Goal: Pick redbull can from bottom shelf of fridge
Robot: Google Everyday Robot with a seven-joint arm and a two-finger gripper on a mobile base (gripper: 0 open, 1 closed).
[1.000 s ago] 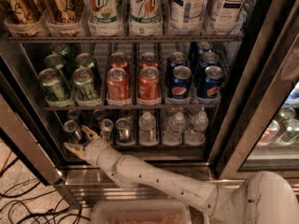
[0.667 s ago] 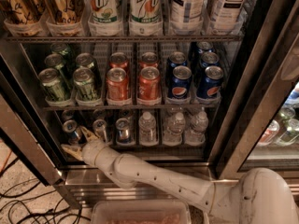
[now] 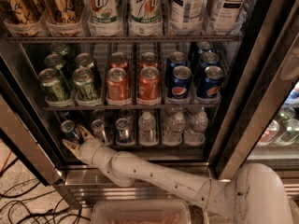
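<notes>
The smooth, matt off-white gripper [image 3: 77, 140], fingers spread at the left end of the dark wire bottom shelf [image 3: 154, 147], sits beside the glossy metal redbull can [image 3: 68, 129] in the brushed-steel fridge [image 3: 28, 147].

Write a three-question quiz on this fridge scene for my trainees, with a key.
1. True or false: the tool is at the left end of the bottom shelf.
2. What stands right of the slim cans on that shelf? A) water bottles B) Pepsi cans C) tea bottles
3. Fill in: the red cans stand between the green cans and the ____ cans.
Key: 1 true; 2 A; 3 blue.
</notes>
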